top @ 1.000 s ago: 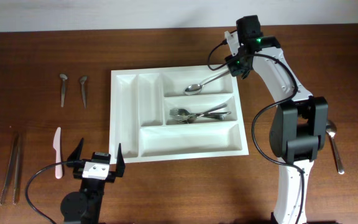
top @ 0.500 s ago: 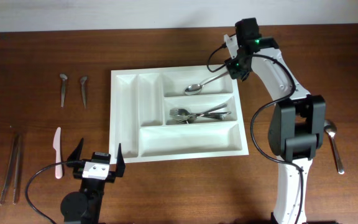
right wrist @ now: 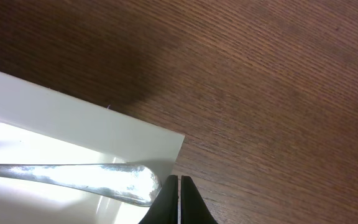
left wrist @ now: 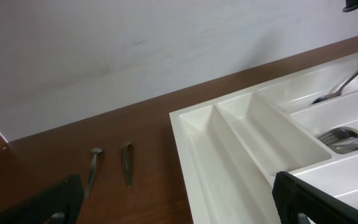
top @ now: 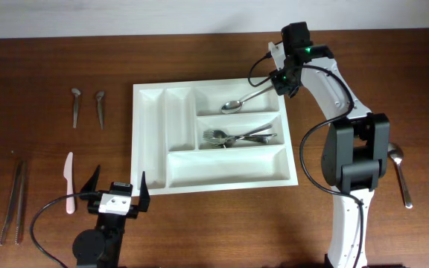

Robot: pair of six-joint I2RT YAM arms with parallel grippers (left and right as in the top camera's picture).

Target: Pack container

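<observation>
Two small utensils (top: 75, 106) lie at the left of the table (top: 199, 231). The left hand (top: 118, 181) hangs wide open beside the tray (top: 149, 141), which sits mid-table holding forks (top: 237, 137) and a spoon (top: 248, 98). The right hand (right wrist: 178, 186) is closed and empty, just beside the spoon's handle.

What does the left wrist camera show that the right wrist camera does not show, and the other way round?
Only the left wrist view: the forks in a middle compartment, two small metal utensils lying on the table, and a pale wall.
Only the right wrist view: the shut right gripper close beside the handle end of the spoon.
Both: the white tray, the spoon lying in it, and the brown table.
</observation>
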